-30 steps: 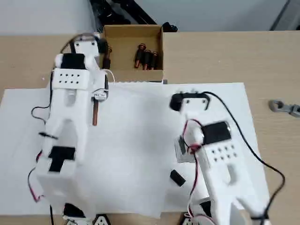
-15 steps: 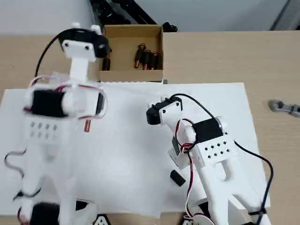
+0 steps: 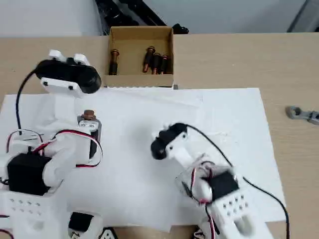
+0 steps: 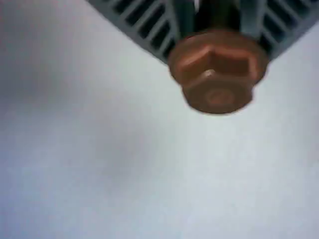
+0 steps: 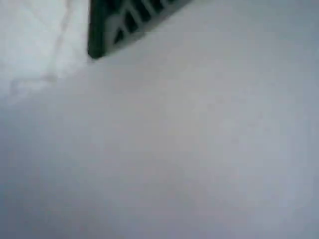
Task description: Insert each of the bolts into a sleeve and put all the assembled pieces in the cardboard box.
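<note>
In the left wrist view a copper bolt (image 4: 217, 74) shows its hex head, clamped between the ribbed grey jaws of my left gripper (image 4: 214, 20). In the high view that bolt (image 3: 88, 115) stands upright in the left gripper (image 3: 88, 125) over the left part of the white sheet (image 3: 224, 109), well short of the cardboard box (image 3: 141, 78). The box holds several copper pieces (image 3: 155, 60), with one lying apart (image 3: 114, 60). My right arm (image 3: 167, 140) hangs low over the sheet's middle. A dark ribbed part of the right gripper (image 5: 124, 25) shows above bare white sheet.
A metal tool (image 3: 300, 113) lies on the wooden table (image 3: 224, 59) off the sheet's right side. Dark cables and gear (image 3: 124, 12) sit behind the box. The arms' white bases stand along the near edge.
My left arm has pulled back from the box toward the near left, and the bolt has turned head-up. The right arm has swung left and dropped lower over the sheet.
</note>
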Tool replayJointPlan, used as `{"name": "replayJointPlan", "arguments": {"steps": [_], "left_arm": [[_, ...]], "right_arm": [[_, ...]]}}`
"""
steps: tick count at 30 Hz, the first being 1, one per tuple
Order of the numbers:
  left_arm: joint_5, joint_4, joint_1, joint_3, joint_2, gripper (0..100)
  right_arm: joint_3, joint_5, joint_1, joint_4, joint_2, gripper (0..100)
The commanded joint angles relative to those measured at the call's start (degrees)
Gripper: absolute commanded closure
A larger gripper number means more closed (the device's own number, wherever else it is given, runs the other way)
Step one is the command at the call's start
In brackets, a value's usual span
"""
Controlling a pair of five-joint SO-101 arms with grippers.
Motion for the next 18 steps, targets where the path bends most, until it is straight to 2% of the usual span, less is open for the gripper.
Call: {"name": "replayJointPlan", "arguments": {"steps": [1, 6, 14, 18], "left_arm": [[-0.4, 0.1, -0.5, -0.2, -0.9, 100], [-0.4, 0.0, -0.5, -0.2, 0.6, 100], [-0.4, 0.0, -0.5, -0.2, 5.2, 100], [-0.4, 0.0, -0.5, -0.2, 7.2, 100]], "right_arm": [[4.9, -5.5, -2.2, -3.3, -7.8, 76.8], [6.2, -10.0, -2.3, -3.8, -8.8, 76.8], [6.3, -10.3, -2.3, -4.4, -8.3, 76.9], [5.5, -10.4, -0.4, -6.6, -1.9, 76.9]]}}
